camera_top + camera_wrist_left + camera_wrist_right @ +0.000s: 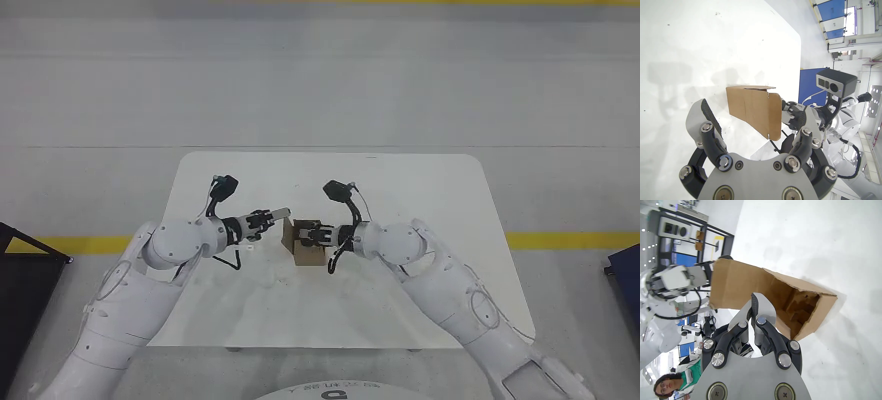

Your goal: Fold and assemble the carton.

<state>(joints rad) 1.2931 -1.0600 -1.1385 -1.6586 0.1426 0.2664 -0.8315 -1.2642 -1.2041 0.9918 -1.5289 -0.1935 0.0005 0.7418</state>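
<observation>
Pressed together and clamped: fingers of the right gripper (753, 296), holding nothing, in front of the brown cardboard carton (826, 311) and its flat side flap (728, 283). Mouth of the carton open toward that gripper, dark and hollow inside, with a ragged upper rim.

Spread wide and holding nothing: fingers of the left gripper (755, 103), aimed at the carton's plain outer face, near it but apart. Seen past the flap's far edge from there, the right gripper beyond the cardboard.

Seen from above, with 12 o'clock at the far edge: carton (300, 246) just to 9 o'clock of the centre of the white rectangular table with rounded corners (420, 290). Right gripper at its 3 o'clock edge, left gripper (275, 216) at about its 10 o'clock.

Around the table, grey floor, with a yellow stripe (565, 240) at 3 o'clock and again at 9 o'clock.
</observation>
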